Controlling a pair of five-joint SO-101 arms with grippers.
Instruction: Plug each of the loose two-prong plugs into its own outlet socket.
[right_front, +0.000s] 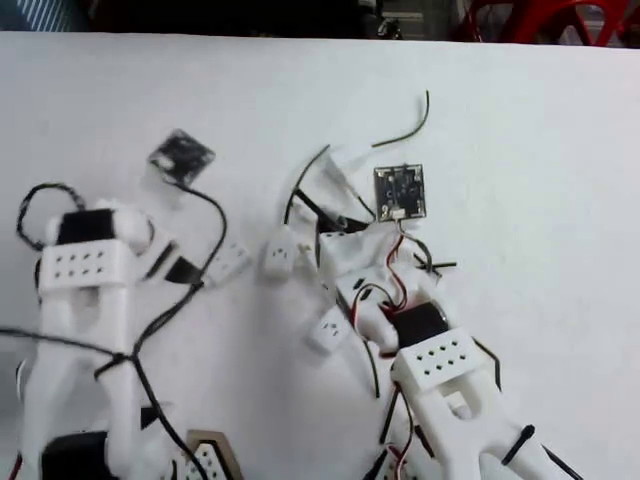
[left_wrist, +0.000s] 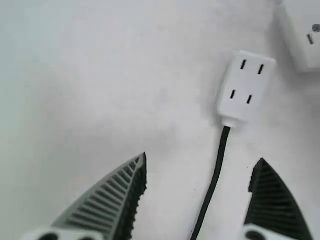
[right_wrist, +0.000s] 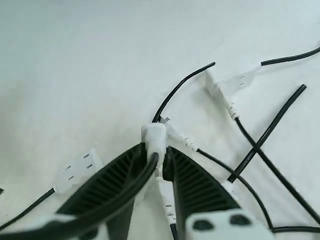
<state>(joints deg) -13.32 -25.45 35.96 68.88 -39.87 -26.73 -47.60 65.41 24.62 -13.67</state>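
Left claw (left_wrist: 200, 162): jaws apart, low over the tabletop (left_wrist: 100, 75). White outlet socket (left_wrist: 243, 89) lies flat just ahead, slots up, long axis in line with its black cord (left_wrist: 215, 180), which runs back between the fingers. Right claw (right_wrist: 155, 150): clamped on white plug (right_wrist: 154, 132), which projects past the fingertips. Second outlet socket (right_wrist: 77, 171) lies flat nearby.

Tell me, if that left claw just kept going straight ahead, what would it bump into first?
Probably the white outlet socket lying straight ahead. Its black cord runs back between the fingers of the open left gripper. How high the gripper sits above the table is unclear.
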